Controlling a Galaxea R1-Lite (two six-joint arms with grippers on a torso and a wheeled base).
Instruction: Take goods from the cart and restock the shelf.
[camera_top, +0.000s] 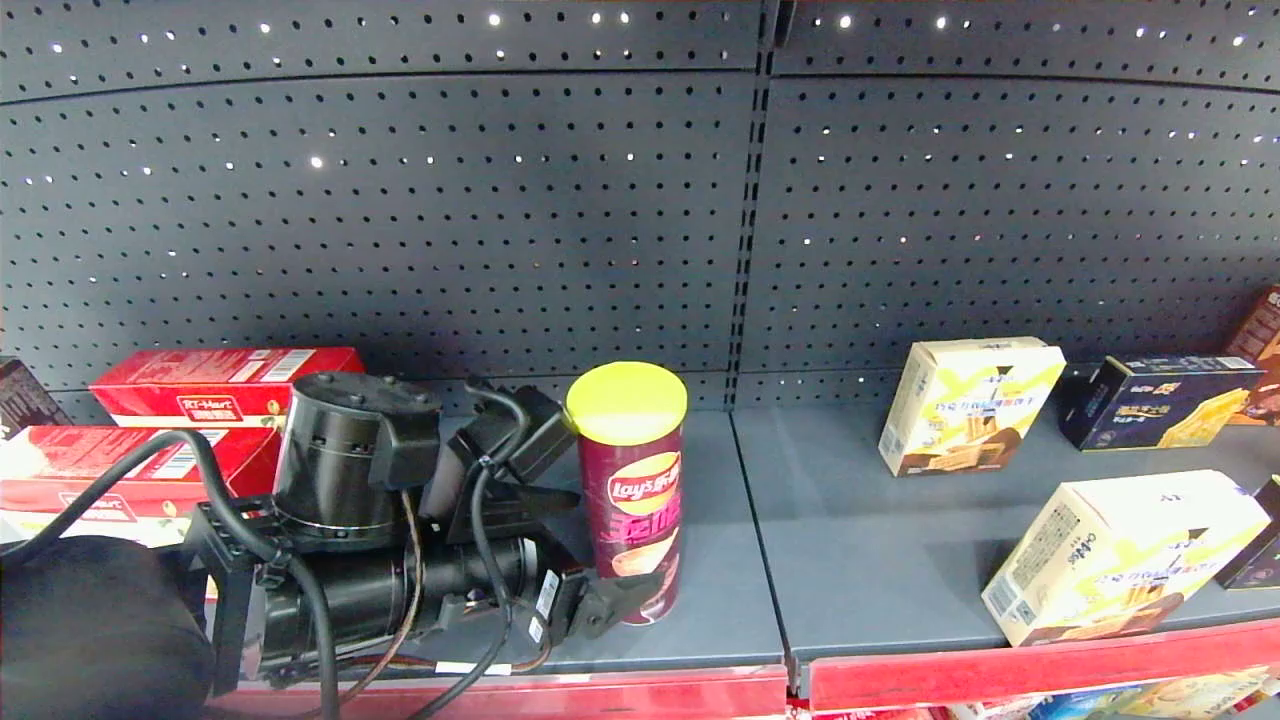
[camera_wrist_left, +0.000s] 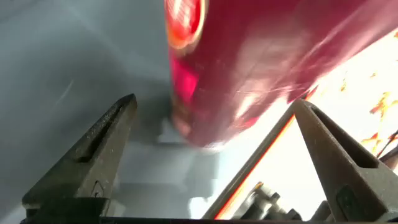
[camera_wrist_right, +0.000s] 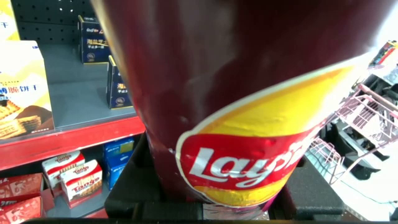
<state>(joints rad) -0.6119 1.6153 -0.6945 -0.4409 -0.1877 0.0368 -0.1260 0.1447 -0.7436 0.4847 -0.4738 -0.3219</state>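
Left arm lying low along the shelf front edge, wrist level, left gripper spread wide at the base of a standing can; right gripper clamped on a second can.

Red boxes stand far left, a rear yellow box and a front yellow box at right, a dark blue box just beside the former.

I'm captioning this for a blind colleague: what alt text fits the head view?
A maroon chips can with a yellow lid stands upright on a grey shelf, the left gripper open at its base. Red boxes lie to the left, yellow-and-white boxes to the right.
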